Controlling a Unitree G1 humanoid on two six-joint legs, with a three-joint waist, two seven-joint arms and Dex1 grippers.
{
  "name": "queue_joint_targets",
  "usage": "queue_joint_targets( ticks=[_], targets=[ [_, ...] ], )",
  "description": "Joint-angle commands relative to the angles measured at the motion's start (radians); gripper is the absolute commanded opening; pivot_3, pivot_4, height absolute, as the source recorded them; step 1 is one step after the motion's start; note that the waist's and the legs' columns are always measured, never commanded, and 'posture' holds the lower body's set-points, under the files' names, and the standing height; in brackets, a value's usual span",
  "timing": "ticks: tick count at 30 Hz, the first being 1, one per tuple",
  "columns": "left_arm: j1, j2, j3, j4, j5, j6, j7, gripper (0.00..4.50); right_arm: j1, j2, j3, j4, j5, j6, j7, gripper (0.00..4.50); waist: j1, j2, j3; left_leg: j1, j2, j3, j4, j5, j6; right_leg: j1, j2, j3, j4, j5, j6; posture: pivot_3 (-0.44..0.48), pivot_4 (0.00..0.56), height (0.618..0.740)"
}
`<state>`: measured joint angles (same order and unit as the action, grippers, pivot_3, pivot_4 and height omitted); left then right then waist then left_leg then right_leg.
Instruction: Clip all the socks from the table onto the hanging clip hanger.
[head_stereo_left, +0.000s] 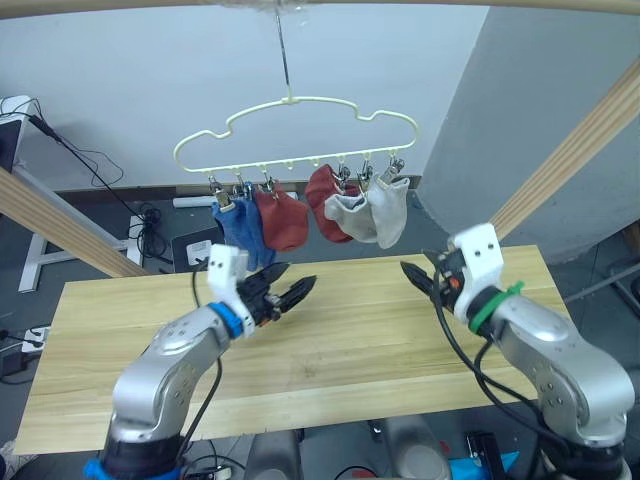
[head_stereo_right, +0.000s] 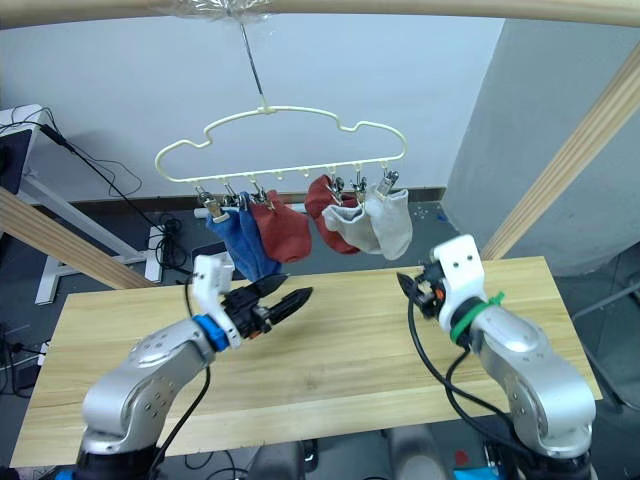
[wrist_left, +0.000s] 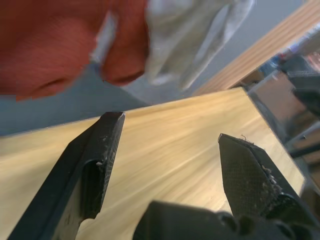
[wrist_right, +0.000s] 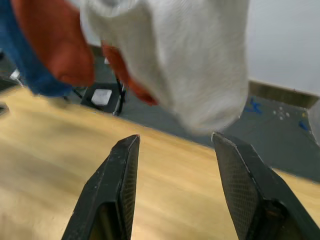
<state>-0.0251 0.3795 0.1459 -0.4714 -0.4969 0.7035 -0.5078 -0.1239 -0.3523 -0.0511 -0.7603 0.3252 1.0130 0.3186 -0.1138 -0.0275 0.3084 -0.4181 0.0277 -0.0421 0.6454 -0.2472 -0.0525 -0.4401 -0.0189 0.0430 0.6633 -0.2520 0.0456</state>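
The pale yellow clip hanger (head_stereo_left: 300, 130) hangs by its hook above the table's far edge. Several socks are clipped along its row of clips: blue ones (head_stereo_left: 238, 230) at the left, rust red ones (head_stereo_left: 283, 220) (head_stereo_left: 322, 198) in the middle, and light grey ones (head_stereo_left: 388, 210) (head_stereo_left: 348, 214) at the right. The light wood table (head_stereo_left: 350, 345) lies below them. My left gripper (head_stereo_left: 293, 290) hovers over the table just under the blue and red socks, open and holding nothing. My right gripper (head_stereo_left: 416, 275) is open under the grey socks (wrist_right: 175, 55), a little below them.
Slanted wooden beams run at the left (head_stereo_left: 60, 225) and right (head_stereo_left: 575, 155), and another crosses overhead (head_stereo_left: 500, 4). Cables and a white stand (head_stereo_left: 45, 250) lie on the floor behind the table's left end. A grey wall (head_stereo_left: 540, 90) rises at the back right.
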Motion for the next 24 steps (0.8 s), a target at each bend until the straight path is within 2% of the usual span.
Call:
queue_joint_targets(
  ticks=[1,5,8,10,16,20,24],
  targets=[
    [0.085,0.004,0.040,-0.043,0.035,-0.109,0.010,3.45,0.066,-0.009,0.016,0.008,-0.035,-0.170,0.019,2.37,-0.001,0.000,0.000,0.000,0.000,0.001,0.000,0.000,0.000,0.000,0.000,0.001,0.000,0.000,0.000,-0.199,0.257,0.740],
    [0.275,-0.029,0.086,-0.032,0.112,-0.273,0.041,3.45,0.209,0.011,0.040,0.058,-0.101,-0.399,0.010,2.37,0.001,-0.002,-0.014,0.001,0.000,0.001,0.000,0.001,-0.001,0.000,0.000,0.001,0.001,0.000,0.001,-0.176,0.233,0.740],
    [0.348,-0.056,0.112,-0.011,0.173,-0.378,0.090,3.45,0.316,0.020,0.034,0.102,-0.134,-0.557,0.016,2.37,0.003,-0.003,-0.026,0.001,0.000,0.002,-0.001,0.000,-0.001,0.000,0.000,0.001,0.000,0.003,-0.004,-0.158,0.216,0.740],
    [0.381,-0.076,0.133,-0.001,0.200,-0.429,0.123,3.45,0.378,0.022,0.030,0.123,-0.140,-0.628,0.028,2.37,0.009,-0.006,-0.031,0.001,0.000,0.002,0.000,0.000,-0.001,0.000,0.000,0.001,0.000,0.003,-0.004,-0.150,0.194,0.740],
    [0.402,-0.119,0.151,0.033,0.284,-0.568,0.198,3.45,0.516,0.026,0.023,0.175,-0.160,-0.780,0.046,2.37,0.016,-0.009,-0.066,0.004,0.000,0.003,0.002,0.001,-0.001,0.003,0.000,0.002,0.000,0.002,0.000,-0.134,0.187,0.740],
    [0.436,-0.121,0.173,0.006,0.264,-0.579,0.205,3.45,0.601,0.016,0.003,0.198,-0.147,-0.845,0.070,2.37,0.019,-0.010,-0.077,0.009,0.001,0.003,0.001,0.001,0.000,0.008,0.001,0.002,0.000,0.000,-0.005,-0.122,0.189,0.740],
    [0.483,-0.126,0.182,0.018,0.259,-0.619,0.189,3.45,0.621,0.010,-0.005,0.214,-0.139,-0.871,0.084,2.37,0.019,-0.011,-0.078,0.019,0.002,0.004,0.000,0.000,0.000,0.017,0.001,0.002,-0.001,-0.003,-0.008,-0.117,0.183,0.740]
  ],
)
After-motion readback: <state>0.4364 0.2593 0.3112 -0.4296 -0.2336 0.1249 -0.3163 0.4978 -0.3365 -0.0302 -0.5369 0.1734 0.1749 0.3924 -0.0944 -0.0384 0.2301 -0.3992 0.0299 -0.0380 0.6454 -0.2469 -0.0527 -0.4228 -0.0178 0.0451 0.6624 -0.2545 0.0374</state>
